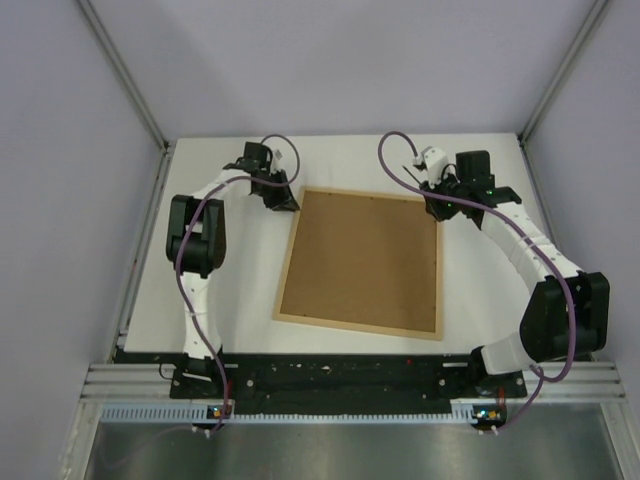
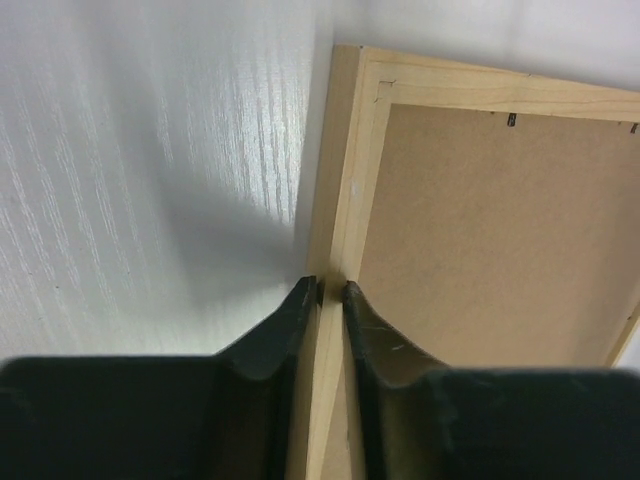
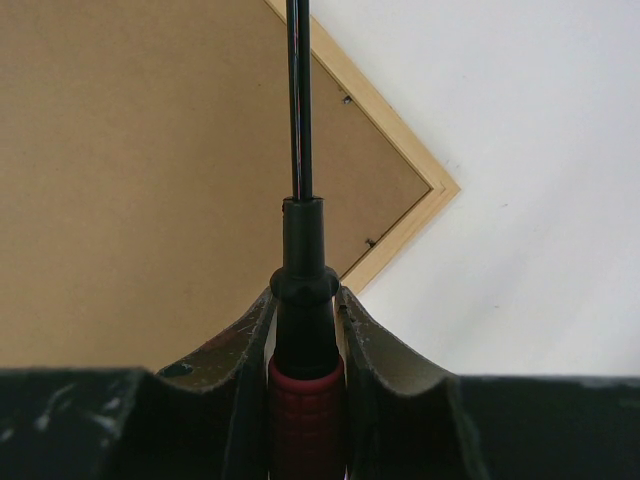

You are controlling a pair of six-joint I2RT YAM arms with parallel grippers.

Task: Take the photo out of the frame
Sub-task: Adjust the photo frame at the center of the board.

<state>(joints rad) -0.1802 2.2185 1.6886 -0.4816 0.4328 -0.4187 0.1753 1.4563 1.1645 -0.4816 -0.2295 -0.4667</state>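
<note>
The frame [image 1: 287, 270] lies face down on the white table, so its brown backing board [image 1: 365, 258] faces up. The photo is hidden under that board. At the frame's far left corner my left gripper [image 1: 283, 200] straddles the pale wood rim [image 2: 345, 180]; in the left wrist view my left gripper [image 2: 330, 290] has one black finger on each side of it, pressed close. Over the far right corner, my right gripper [image 1: 440, 205] is shut on a screwdriver [image 3: 303, 350] with a red and black handle. Its thin black shaft [image 3: 298, 100] points out over the backing board [image 3: 150, 180].
Small dark metal tabs [image 3: 370, 242] hold the board along the inside of the rim [image 3: 400, 150]; another tab [image 2: 511, 119] shows on the far edge. Grey walls close in the table on three sides. A black rail [image 1: 340, 375] runs along the near edge.
</note>
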